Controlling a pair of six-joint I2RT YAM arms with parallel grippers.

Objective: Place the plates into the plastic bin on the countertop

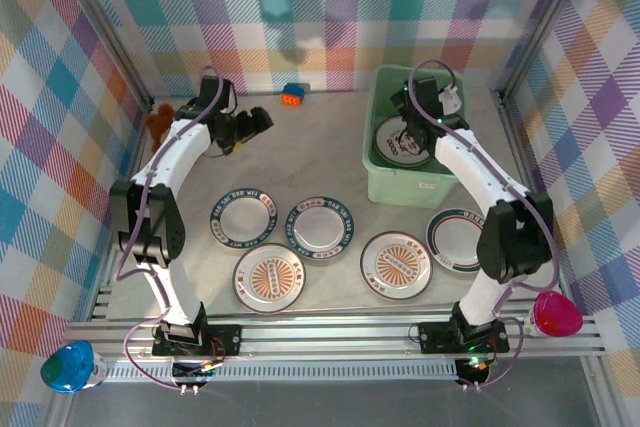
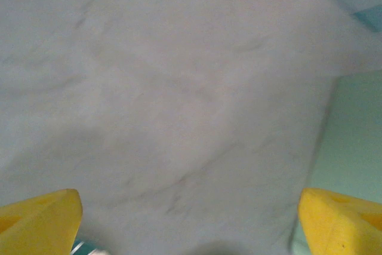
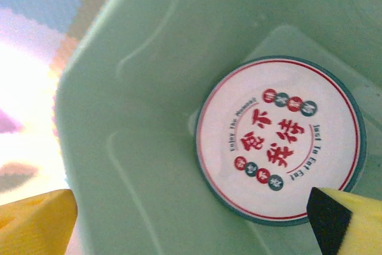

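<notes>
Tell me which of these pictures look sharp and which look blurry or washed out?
Top external: sharp and evenly lit, the plates crisp. Left wrist: soft and hazy, the countertop blurred. Right wrist: the plate in the plastic bin reads clearly, but the left edge is washed out by glare.

Plate (image 3: 279,140), "Enjoy The Moment", red characters

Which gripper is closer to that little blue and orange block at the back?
Left. The left gripper hovers just left of the block; the right gripper is over the plastic bin, farther off to its right.
</notes>
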